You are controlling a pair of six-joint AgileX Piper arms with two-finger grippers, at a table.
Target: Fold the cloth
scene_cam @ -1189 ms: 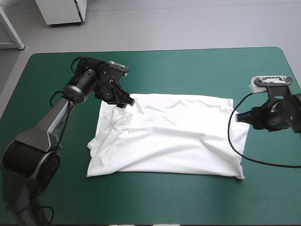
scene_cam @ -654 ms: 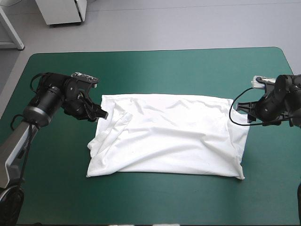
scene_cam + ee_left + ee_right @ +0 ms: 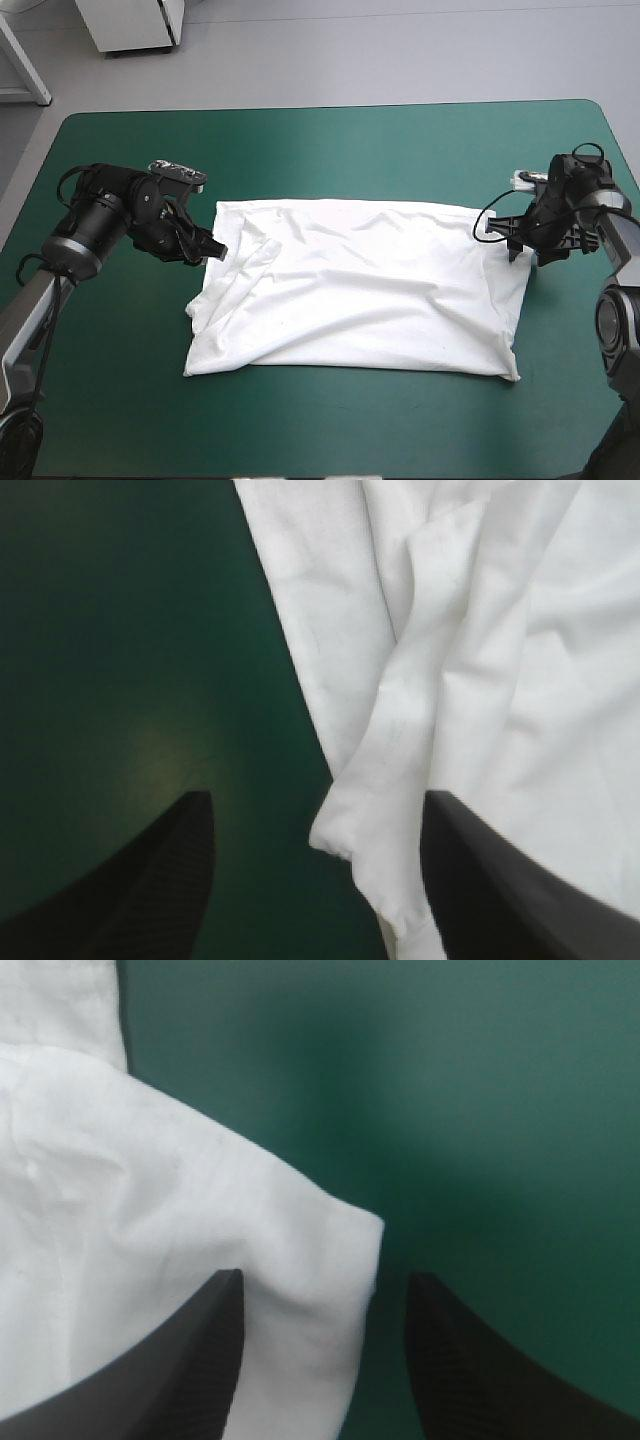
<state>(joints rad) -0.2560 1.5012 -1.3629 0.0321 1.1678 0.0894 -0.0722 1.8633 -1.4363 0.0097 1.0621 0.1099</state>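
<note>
**A:** High view first. Where is the T-shirt (image 3: 370,290)?

**B:** It is spread flat across the middle of the frame on the teal-green cover (image 3: 330,150). It makes a wide white rectangle, wrinkled, with its long sides running left to right. A sleeve (image 3: 245,262) lies folded over its left end.

**A:** And the left gripper (image 3: 214,250)?

**B:** It is at the middle left of the frame, its tip at the T-shirt's upper left corner. The arm comes up from the lower left.

**A:** Is it open or shut?

**B:** Open. The left wrist view shows the two black fingers (image 3: 150,880) standing well apart and gripping nothing. One is over bare cover and the other is over white cloth. The sleeve's hemmed end sits between them, nearer the finger over the cloth. I cannot tell whether either finger touches the fabric.

**A:** What about the right gripper (image 3: 514,250)?

**B:** It is at the middle right of the frame, at the T-shirt's upper right corner. Its fingers are spread too, with nothing pinched. In the right wrist view a rounded corner of the T-shirt reaches into the gap between the fingertips. One finger is over the cloth and the other is over the cover just beside the cloth's edge.

**A:** Is any part of the T-shirt lifted?

**B:** No, all of it lies on the cover.
</note>
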